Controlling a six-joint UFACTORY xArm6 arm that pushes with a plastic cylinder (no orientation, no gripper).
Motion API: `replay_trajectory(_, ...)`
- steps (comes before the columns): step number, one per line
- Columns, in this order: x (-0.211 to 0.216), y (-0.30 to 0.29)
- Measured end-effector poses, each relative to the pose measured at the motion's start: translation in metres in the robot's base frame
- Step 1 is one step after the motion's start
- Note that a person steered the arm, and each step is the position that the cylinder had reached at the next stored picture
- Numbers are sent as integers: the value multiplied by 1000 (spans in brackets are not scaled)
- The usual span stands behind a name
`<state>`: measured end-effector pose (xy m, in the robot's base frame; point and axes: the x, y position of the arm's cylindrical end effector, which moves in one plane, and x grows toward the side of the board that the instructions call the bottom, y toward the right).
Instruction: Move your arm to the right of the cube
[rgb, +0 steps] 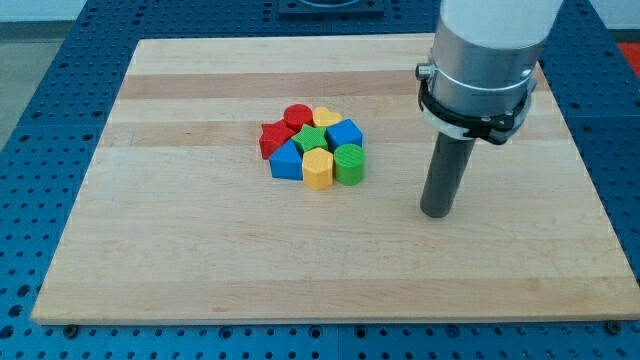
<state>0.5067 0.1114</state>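
A tight cluster of small blocks lies left of the board's middle. The blue cube (345, 133) is at the cluster's right side, with a green cylinder (349, 165) just below it. A yellow hexagonal block (318, 169), a blue block (286, 162), a green block (311, 139), a red star-like block (273, 139), a red cylinder (297, 116) and a yellow block (326, 117) make up the rest. My tip (436, 213) rests on the board to the right of the cube and a little lower in the view, apart from all blocks.
The wooden board (200, 260) lies on a blue perforated table (40, 60). The arm's grey body (485, 60) hangs over the board's upper right part.
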Motion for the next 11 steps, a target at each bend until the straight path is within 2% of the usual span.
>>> replay_trajectory(3, -16, 10)
replay_trajectory(4, -36, 10)
replay_trajectory(5, -118, 7)
replay_trajectory(9, -119, -42)
replay_trajectory(11, -140, -73)
